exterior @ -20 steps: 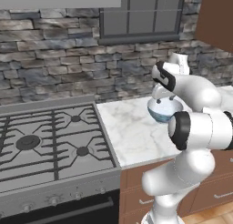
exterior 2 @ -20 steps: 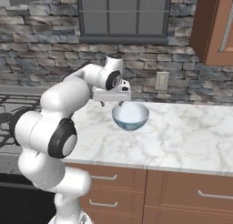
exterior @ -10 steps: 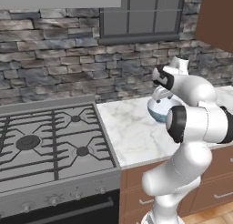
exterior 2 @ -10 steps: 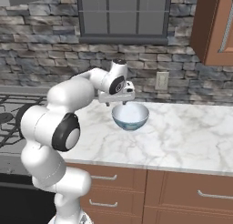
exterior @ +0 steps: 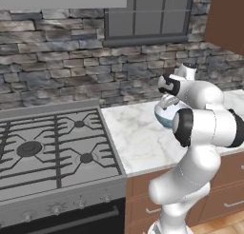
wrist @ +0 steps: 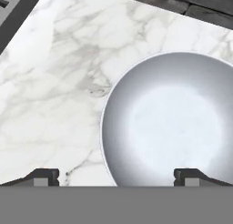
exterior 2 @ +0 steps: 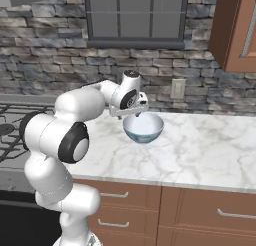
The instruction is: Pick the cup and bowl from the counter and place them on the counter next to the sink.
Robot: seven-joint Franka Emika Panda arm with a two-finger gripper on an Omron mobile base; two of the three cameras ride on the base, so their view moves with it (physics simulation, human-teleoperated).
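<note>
**Marble top, bowl first: gripper poised over the rim**

Marble counter carries the bowl, which stands upright a little in from the stone back wall, well right of the stovetop. The gripper is held just above the bowl's left rim with its jaws spread wide and nothing between them; in the hand view one fingertip is seen over bare marble outside the rim and the other over the bowl's inside, so the rim wall is straddled.

The step in hand is judged to be the approach to the bowl, the grasp not yet made. A short straight descent is called for next, so that the rim passes between the fingers, and then a closing on the thin wall (a glossy rim may slip if it is pinched too shallowly). A lift clear of the counter would follow before any carry towards the sink.

Open room is generous to the right and towards the near edge of the counter, where bare marble is seen. The back wall with its outlet lies just behind the bowl, so a lift is better drawn up and nearward. Whether the fingertips already touch the rim cannot be told from these views, as the hand hides the contact.
</note>
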